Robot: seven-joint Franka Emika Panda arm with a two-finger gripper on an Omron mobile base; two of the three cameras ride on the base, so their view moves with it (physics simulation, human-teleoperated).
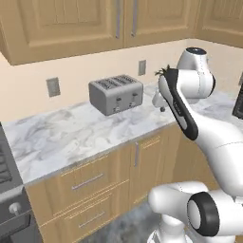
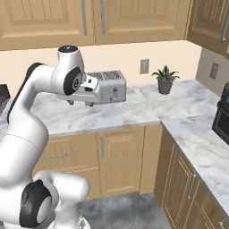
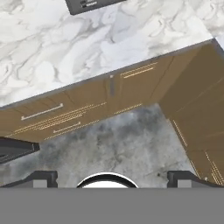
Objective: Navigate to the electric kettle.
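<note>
The electric kettle is out of view in all three views. My gripper (image 2: 81, 103) hangs open over the floor in front of the marble counter (image 2: 134, 112), just left of a silver toaster (image 2: 112, 87), with nothing between its fingers. From the left side the gripper (image 1: 161, 107) sits to the right of the toaster (image 1: 116, 94). In the hand view the fingertips (image 3: 42, 177) stand wide apart, looking down on the counter (image 3: 65, 48), the wooden cabinet fronts (image 3: 87, 109) and the grey floor (image 3: 118, 144).
A potted plant (image 2: 165, 79) stands in the counter's corner. A boxy black appliance (image 2: 222, 117) sits on the right-hand run of the L-shaped counter, also at the right edge (image 1: 238, 102). A stove (image 1: 7, 190) borders the counter on the left. Wall cabinets hang above.
</note>
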